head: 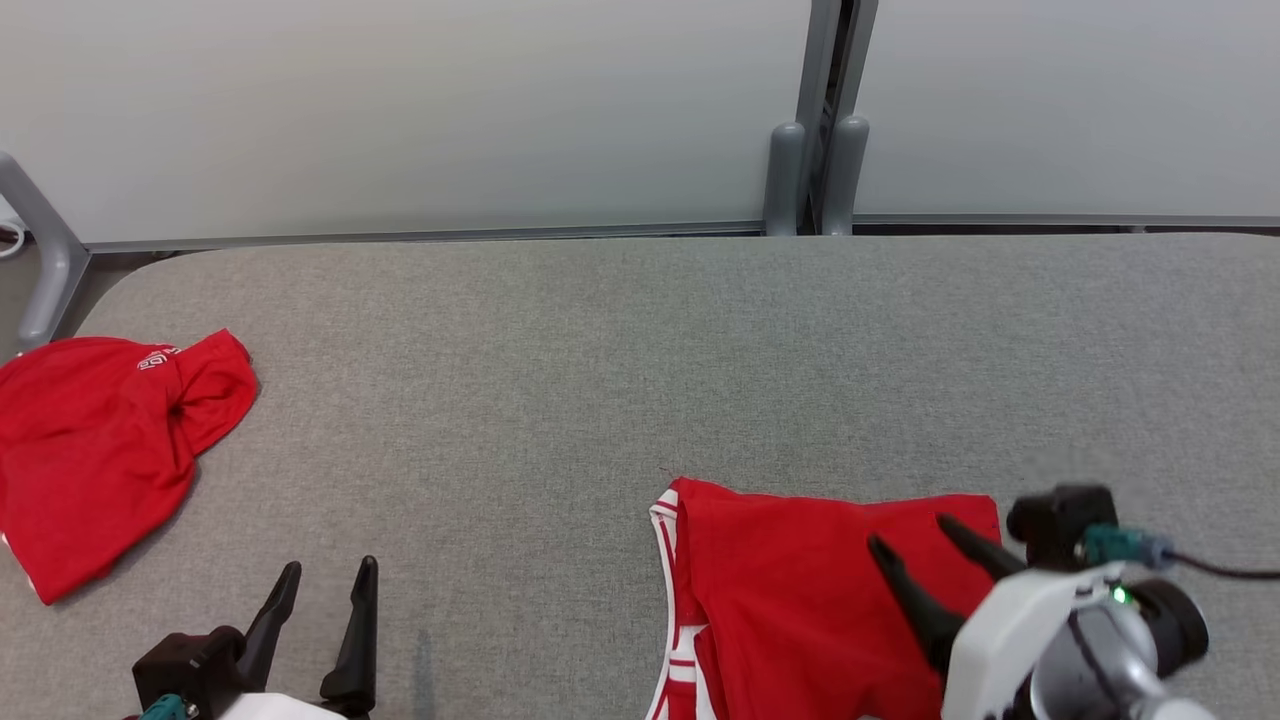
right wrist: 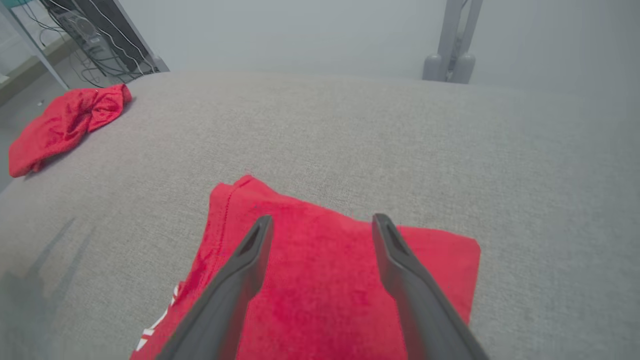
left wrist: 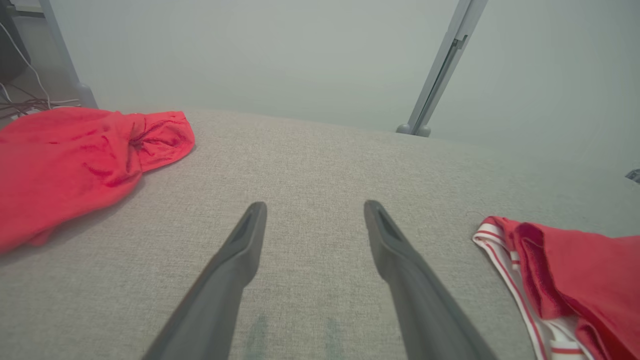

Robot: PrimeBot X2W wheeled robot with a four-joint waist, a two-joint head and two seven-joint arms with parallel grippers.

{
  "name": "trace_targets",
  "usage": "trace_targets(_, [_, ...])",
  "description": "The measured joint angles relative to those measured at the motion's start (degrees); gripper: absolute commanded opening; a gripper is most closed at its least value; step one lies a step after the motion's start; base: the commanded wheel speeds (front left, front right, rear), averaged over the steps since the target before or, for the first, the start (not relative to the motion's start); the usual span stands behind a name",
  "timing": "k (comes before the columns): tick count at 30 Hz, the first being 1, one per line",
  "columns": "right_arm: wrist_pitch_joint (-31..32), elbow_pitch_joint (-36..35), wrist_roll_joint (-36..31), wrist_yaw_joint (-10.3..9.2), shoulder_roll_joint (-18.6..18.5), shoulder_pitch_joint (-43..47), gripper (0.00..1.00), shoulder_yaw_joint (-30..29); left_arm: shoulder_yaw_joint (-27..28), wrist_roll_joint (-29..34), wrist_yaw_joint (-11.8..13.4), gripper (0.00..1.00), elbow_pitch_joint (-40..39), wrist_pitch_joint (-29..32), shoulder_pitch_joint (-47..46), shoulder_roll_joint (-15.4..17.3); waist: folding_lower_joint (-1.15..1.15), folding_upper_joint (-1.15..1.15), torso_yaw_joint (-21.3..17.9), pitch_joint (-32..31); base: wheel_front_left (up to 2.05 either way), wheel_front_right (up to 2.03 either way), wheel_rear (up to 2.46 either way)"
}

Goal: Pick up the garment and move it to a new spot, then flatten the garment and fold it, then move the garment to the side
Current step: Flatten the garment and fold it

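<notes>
surface: grey woven-fabric tabletop (head: pixel 600 340) stretching wide, corner rounding off at left | back: pale grey wall panels (head: pixel 400 100) standing behind, light falling soft and even | seam: twin grey metal posts (head: pixel 815 175) rising | left: grey frame leg (head: pixel 62 265) bending down, cables (left wrist: pixel 22 106) lying tangled on floor

Listener: What does the surface look like?
Operator: I see a grey tabletop (head: pixel 600 360) of coarse, matt woven fabric.
Listener: And the clothing?
Operator: The folded red garment (head: pixel 800 590) is soft, matt knit cloth.
</notes>
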Motion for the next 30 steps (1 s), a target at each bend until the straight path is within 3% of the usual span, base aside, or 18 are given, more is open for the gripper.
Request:
trace_targets(6, [1.5,-3.5,-3.7,0.0,-1.5,7.8,1.0,0.5,-0.4,-0.2,-0.3,1.0,0.5,0.0,0.0,-0.2,0.0,0.0,-0.4,-0.4,0.0,0.0,0.0])
trace_targets(10, [0.1,-3.4,-4.5,-0.01,-1.9,11.1,1.0,3.8,-0.5,-0.3,-0.4,1.0,0.9,-0.1,0.0,-0.1,0.0,0.0,-0.6,-0.9,0.0,0.0,0.0])
trace_targets(17, [-3.5,-1.6,-3.6,0.01,-4.6,10.6,1.0,15.5,-0.7,-0.6,-0.4,1.0,0.9,-0.2,0.0,0.0,0.0,0.0,-0.7,-0.9,0.0,0.0,0.0])
trace_targets(29, [-7.0,5.5,-10.2,0.02,-5.5,3.8,1.0,23.0,-1.0,-1.2,-0.6,1.0,1.4,-0.2,-0.3,0.1,0.0,0.0,0.3,0.4,0.0,0.0,0.0])
trace_targets(30, [-7.2,6.5,-10.8,0.02,-5.5,3.3,0.76,23.5,-1.0,-1.2,-0.8,1.0,1.5,-0.2,-0.5,0.0,0.0,0.0,0.5,0.5,0.0,0.0,0.0])
